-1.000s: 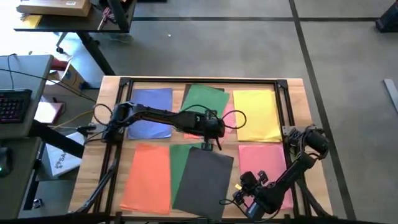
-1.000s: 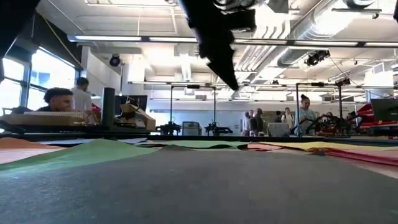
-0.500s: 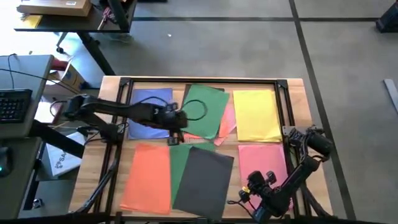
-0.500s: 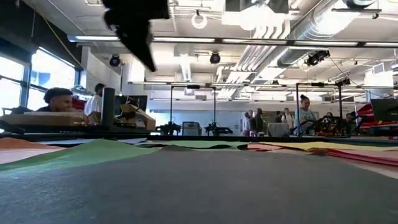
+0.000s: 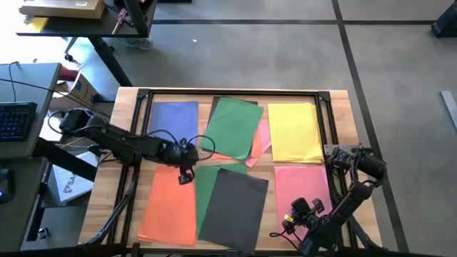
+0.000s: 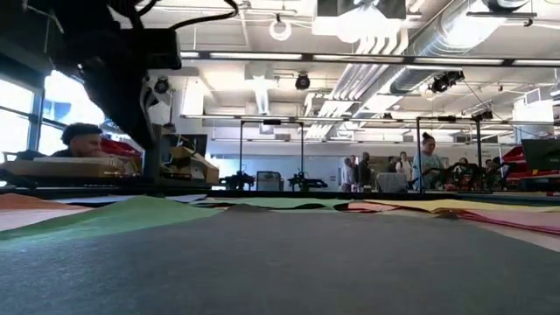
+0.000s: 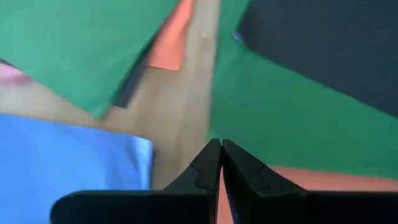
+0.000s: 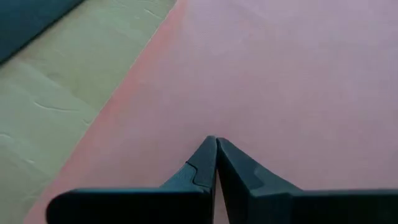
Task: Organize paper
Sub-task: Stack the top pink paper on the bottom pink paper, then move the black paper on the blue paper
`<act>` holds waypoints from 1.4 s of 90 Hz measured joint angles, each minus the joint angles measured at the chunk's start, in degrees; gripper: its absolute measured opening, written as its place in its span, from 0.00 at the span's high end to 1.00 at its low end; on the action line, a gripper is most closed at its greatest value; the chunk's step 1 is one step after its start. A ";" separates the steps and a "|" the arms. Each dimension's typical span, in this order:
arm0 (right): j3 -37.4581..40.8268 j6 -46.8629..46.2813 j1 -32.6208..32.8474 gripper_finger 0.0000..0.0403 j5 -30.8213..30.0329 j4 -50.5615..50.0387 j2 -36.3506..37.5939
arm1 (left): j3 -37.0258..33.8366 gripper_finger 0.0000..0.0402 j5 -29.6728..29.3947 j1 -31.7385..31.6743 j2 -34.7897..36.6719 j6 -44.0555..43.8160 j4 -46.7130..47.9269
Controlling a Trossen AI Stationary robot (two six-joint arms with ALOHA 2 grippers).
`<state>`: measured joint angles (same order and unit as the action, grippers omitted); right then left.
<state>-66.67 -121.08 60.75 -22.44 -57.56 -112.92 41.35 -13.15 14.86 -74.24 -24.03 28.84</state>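
Seen from above, coloured sheets of paper lay spread across a wooden table (image 5: 341, 107), nearly all with their long sides running from the table's far edge toward its near edge. Along the far row sat a blue sheet (image 5: 173, 121) at the left, a green sheet (image 5: 235, 127) in the middle tilted slightly off square and overlapping a pink sheet (image 5: 261, 139) that peeked out from its right side, and a yellow sheet (image 5: 294, 131) at the right, lying straight. Along the near row lay an orange sheet (image 5: 168, 207) at the left, a second green sheet (image 5: 207, 187) beside it, a dark grey sheet (image 5: 234, 207) resting partly on that green one and angled a little, and another pink sheet (image 5: 303, 184) at the right. The left gripper (image 5: 184, 173) hung over the spot where the blue, orange and second green sheets came close together, with its fingers (image 7: 205, 168) pressed together and nothing between them (the wrist camera showed the two tips meeting over the corner of the second green sheet). The right gripper (image 5: 290, 221) was low at the near right of the table, over the near pink sheet, its fingers (image 8: 202, 163) likewise closed on nothing. From table height, the dark grey sheet filled the foreground, and people (image 6: 427, 162) stood in the room far behind.
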 joint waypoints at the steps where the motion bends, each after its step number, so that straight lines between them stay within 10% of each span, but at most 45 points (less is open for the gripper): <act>1: 0.00 0.01 0.00 1.00 0.03 0.01 0.00 | -0.24 1.00 0.13 0.23 0.00 -0.31 -0.29; 39: -9.08 2.59 -1.60 1.00 -1.62 -9.59 -0.28 | -2.41 1.00 3.67 6.21 0.00 -7.15 -1.76; 69: -11.21 29.39 -10.30 1.00 -17.40 10.32 -0.22 | -4.83 1.00 2.09 8.00 0.00 -15.49 -3.65; 95: -11.26 73.08 -24.53 1.00 -10.66 31.71 -0.22 | -10.87 1.00 -1.28 20.67 0.00 -36.13 -7.99; 126: -11.28 99.98 -40.57 1.00 9.01 50.23 -3.72 | -17.08 1.00 -10.71 32.75 0.00 -55.81 -14.47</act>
<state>-77.95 -21.10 20.18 -13.43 -7.33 -116.64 24.27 -23.86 47.61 -74.24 -79.85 14.38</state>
